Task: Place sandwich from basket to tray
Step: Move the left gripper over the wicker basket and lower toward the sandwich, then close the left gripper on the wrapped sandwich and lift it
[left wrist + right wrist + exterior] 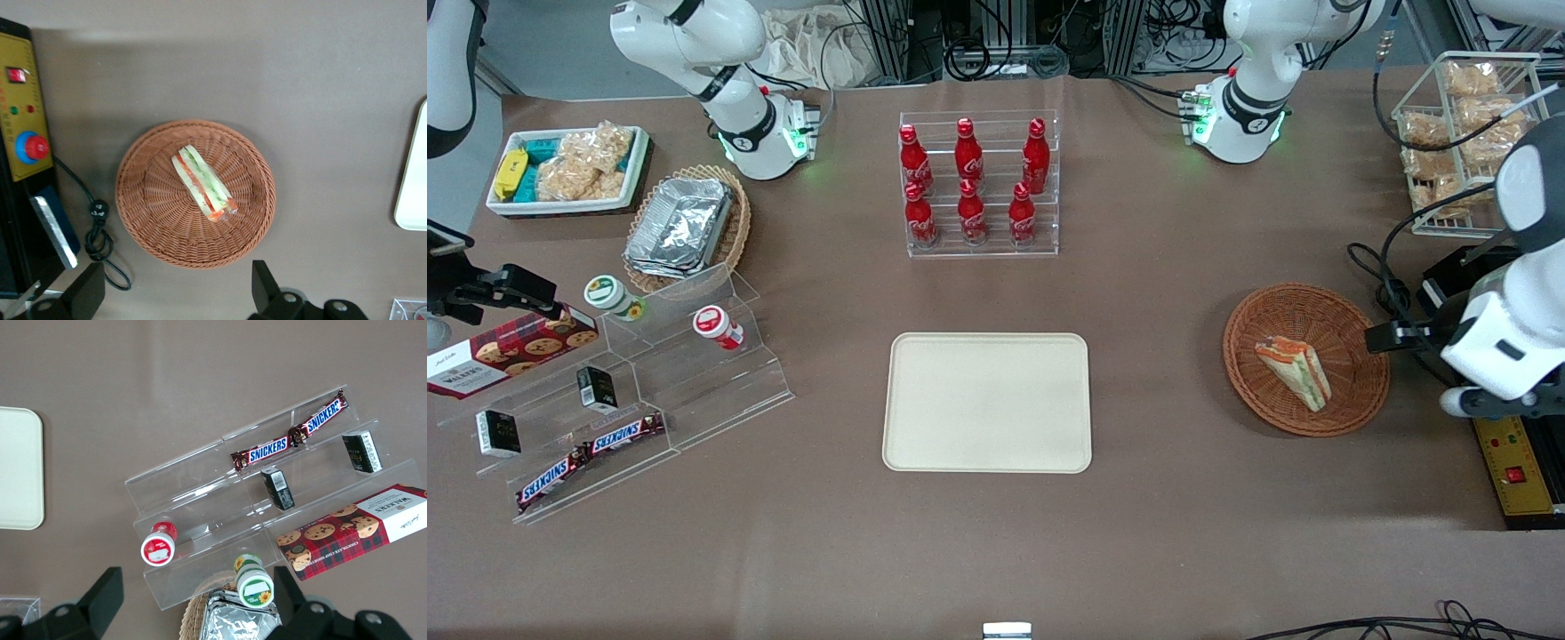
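The sandwich (pixel 1294 369), a wrapped wedge with white bread and orange, red and green layers, lies in the round reddish-brown wicker basket (pixel 1352 324). Both also show in the left wrist view: the sandwich (pixel 203 183) near the middle of the basket (pixel 153 213). The cream tray (pixel 987 402) lies flat and bare beside the basket, toward the parked arm's end; its edge shows in the left wrist view (pixel 413 180). My left gripper (pixel 177 297) is open and holds nothing, high over the table just outside the basket's rim. In the front view its black fingers show at the tip of the arm's wrist (pixel 1494 356).
A yellow control box (pixel 1516 462) and a black cable (pixel 100 233) lie beside the basket at the working arm's end. A rack of red bottles (pixel 978 182) stands farther from the front camera than the tray. An acrylic stand with snacks (pixel 649 391) sits toward the parked arm's end.
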`<action>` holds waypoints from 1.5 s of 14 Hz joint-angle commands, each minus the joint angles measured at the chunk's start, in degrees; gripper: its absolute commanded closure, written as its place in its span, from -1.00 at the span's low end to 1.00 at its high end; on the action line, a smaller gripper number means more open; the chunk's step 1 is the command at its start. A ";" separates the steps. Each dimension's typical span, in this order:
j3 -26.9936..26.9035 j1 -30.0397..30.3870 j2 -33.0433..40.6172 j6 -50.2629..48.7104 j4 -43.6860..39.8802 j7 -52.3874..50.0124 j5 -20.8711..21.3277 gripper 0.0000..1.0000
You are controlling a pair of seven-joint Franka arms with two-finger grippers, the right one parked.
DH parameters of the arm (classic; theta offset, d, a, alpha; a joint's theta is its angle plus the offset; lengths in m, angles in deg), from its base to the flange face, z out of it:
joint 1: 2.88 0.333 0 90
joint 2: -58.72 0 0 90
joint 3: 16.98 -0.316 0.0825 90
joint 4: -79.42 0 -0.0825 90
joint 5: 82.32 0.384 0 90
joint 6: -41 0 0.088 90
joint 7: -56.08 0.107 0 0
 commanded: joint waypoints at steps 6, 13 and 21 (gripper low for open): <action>-1.15 1.90 -1.63 2.85 8.71 -0.88 -0.42 -0.98; -1.33 2.69 1.36 32.65 30.96 -17.47 -0.42 -0.97; -1.24 3.05 -2.25 45.05 38.61 -28.21 -0.60 -0.95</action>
